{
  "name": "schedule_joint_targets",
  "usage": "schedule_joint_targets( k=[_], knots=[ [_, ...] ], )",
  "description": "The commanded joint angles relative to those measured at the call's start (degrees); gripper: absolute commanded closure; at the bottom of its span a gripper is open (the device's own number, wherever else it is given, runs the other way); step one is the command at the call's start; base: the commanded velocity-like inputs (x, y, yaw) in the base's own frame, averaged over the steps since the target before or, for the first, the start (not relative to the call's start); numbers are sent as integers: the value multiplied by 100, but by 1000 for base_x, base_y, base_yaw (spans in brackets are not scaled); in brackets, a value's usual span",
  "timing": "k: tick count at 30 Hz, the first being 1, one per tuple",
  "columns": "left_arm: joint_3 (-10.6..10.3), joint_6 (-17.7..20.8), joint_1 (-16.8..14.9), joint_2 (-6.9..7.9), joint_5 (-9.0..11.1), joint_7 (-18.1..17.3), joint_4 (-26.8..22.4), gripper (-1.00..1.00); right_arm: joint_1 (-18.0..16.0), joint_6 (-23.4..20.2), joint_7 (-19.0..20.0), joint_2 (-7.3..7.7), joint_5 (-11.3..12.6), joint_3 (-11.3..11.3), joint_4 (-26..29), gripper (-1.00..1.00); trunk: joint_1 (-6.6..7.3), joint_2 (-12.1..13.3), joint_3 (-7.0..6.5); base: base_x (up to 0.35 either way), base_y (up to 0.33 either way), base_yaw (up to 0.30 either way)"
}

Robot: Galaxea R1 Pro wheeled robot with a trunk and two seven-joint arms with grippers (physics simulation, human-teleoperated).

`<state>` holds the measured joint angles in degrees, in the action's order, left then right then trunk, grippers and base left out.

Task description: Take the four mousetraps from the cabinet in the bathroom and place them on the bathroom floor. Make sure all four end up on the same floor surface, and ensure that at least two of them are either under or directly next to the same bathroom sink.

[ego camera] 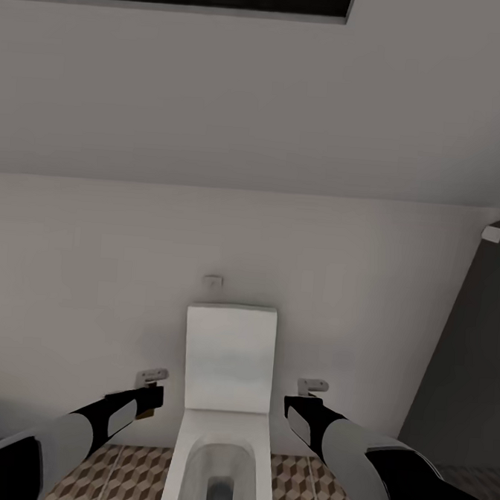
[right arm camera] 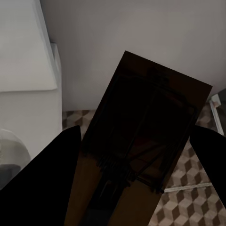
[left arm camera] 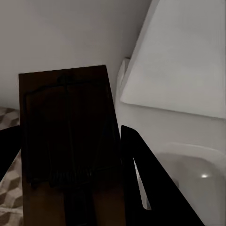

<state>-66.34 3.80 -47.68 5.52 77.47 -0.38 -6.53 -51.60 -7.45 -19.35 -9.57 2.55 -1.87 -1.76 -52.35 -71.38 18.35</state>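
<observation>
Each hand carries one mousetrap. In the left wrist view a dark wooden mousetrap point(left arm camera: 68, 155) with wire lies flat between the black fingers point(left arm camera: 150, 183) of my left gripper point(left arm camera: 68, 129), which is shut on it. A second mousetrap point(right arm camera: 141, 155) sits slanted in my right gripper point(right arm camera: 136, 136), also shut on it. From the head, the left gripper point(ego camera: 148, 401) and right gripper point(ego camera: 296, 408) hover on either side of a white toilet point(ego camera: 228, 368), above the cube-patterned bathroom floor point(ego camera: 115, 472). The cabinet and the sink are out of view.
The toilet stands straight ahead against a pale wall, with its bowl between my arms. Two small grey parts of my grippers flank the tank. A dark grey panel point(ego camera: 465, 369) rises at the right. Open tiles lie left and right of the toilet.
</observation>
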Motion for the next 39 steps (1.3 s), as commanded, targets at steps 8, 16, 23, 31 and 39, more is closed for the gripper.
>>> schedule_joint_targets(
  k=[8, 16, 23, 31, 39],
  knots=[
    [-28, 43, -5, -15, 21, -6, -33, 100, -8, -3, -16, -23, 27, -24, -9, 100, -177, -327, 151, 0, 0, 0],
    [-21, 50, -5, -3, 17, -6, -13, 100, -8, -2, -23, -7, 27, -24, -9, 100, -352, -648, 295, 0, 0, 0],
    [-19, 50, -5, 1, 16, -6, -6, 100, -8, -11, -40, 4, 24, -24, -9, 100, -506, -929, 421, 0, 0, 0],
    [-21, 59, -5, 19, 22, -7, -6, 100, -8, 28, -86, 11, 18, -24, -9, 100, -682, -1250, 564, 0, 0, 0],
    [-27, 56, -5, 61, 29, -8, 39, 100, -8, 71, -69, 42, 3, -21, -9, 100, -858, -1571, 708, 0, 0, 0]
  ],
)
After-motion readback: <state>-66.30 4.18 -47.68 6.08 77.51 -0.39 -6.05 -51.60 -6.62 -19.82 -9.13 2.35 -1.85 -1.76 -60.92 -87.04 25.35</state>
